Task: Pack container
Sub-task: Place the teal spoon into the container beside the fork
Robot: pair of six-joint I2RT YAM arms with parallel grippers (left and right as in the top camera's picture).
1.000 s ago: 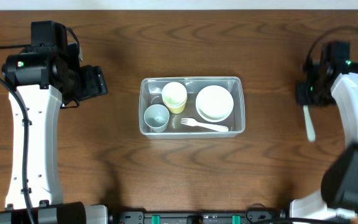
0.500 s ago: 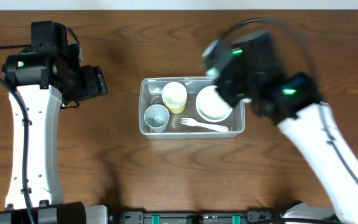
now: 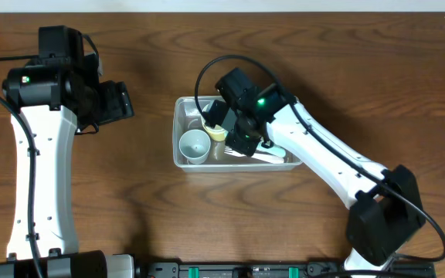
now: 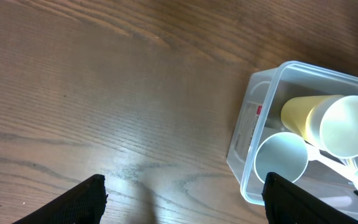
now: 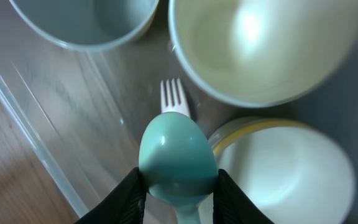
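Four things already sit in the container (image 3: 178,161): a pale blue cup (image 3: 194,144), a yellow cup (image 4: 303,115) standing upright, a white bowl (image 5: 284,174) and a white fork (image 5: 174,96). By my reckoning the packing is nearly done, and the one piece left in sight is the teal spoon (image 5: 178,158), which has not been put down yet.

From where I stand the right gripper (image 5: 179,202) has that spoon pinched by the rounded end between its two fingers, with the tip of that end sticking out in front. The container lies straight beneath this gripper, inside its rim. The fork's prongs show just past the tip of the spoon, down on the floor of the container. The two cups are ahead of the fingers and the bowl is off to one side. The clear wall of the container runs along the other side, with bare wood beyond it. Whether the spoon touches anything below I cannot tell; it looks to hang a little above the fork.

The left gripper (image 4: 188,205) has its fingers spread wide with nothing between them. It hangs over the table (image 4: 104,93), and the container lies well apart from it, off to one side.

What remains, I judge, is to lower the spoon and let it go.
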